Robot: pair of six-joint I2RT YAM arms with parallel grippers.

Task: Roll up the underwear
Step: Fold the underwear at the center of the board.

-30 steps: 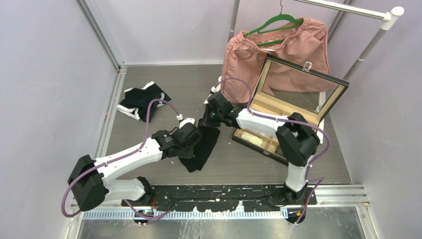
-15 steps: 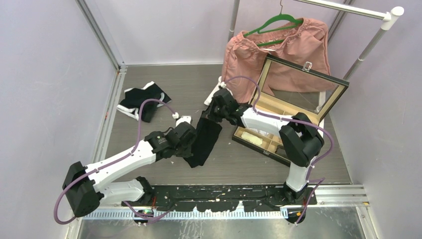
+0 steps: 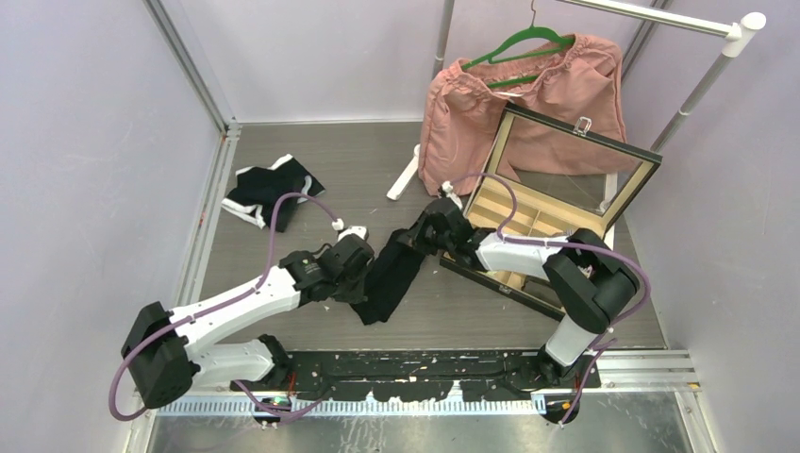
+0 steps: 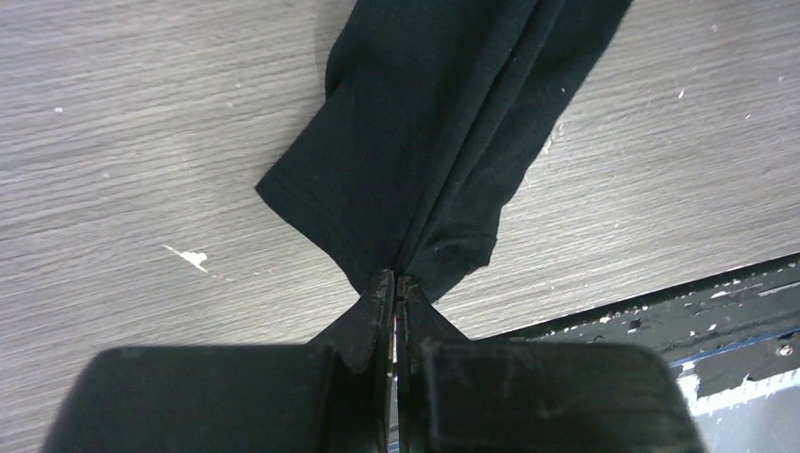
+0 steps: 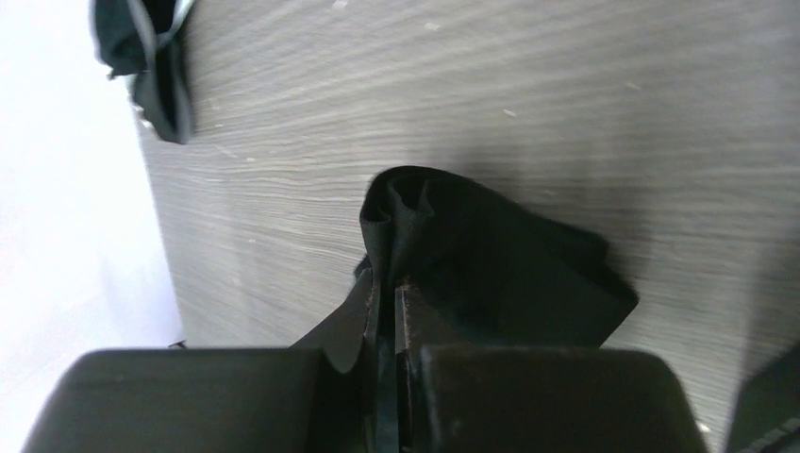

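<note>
Status of task: early stage, in my judgement. The black underwear [image 3: 387, 276] lay mid-tabletop as a long narrow strip, gathered lengthwise, running from the near side toward the open case [image 3: 491, 274]. No turn of a roll was visible at either end, so the rolling itself was all left to do.

Grip: my left fingers [image 4: 363, 316] were pressed together on the strip's near corner, with cloth pinched between the tips. My right fingers [image 5: 344, 330] were likewise clamped on the bunched far end, which stood up in folds above the tabletop [image 3: 311, 151].

Count of underwear: two in view. One was the black piece held by both arms. The other, the second underwear [image 3: 269, 193], was black with white trim and lay crumpled near the far left edge, well apart from both arms and not rolled.

Other items counted: one pink garment [image 3: 528, 104] on one green hanger [image 3: 519, 42], one rack [image 3: 698, 85], and one case with its lid raised.
</note>
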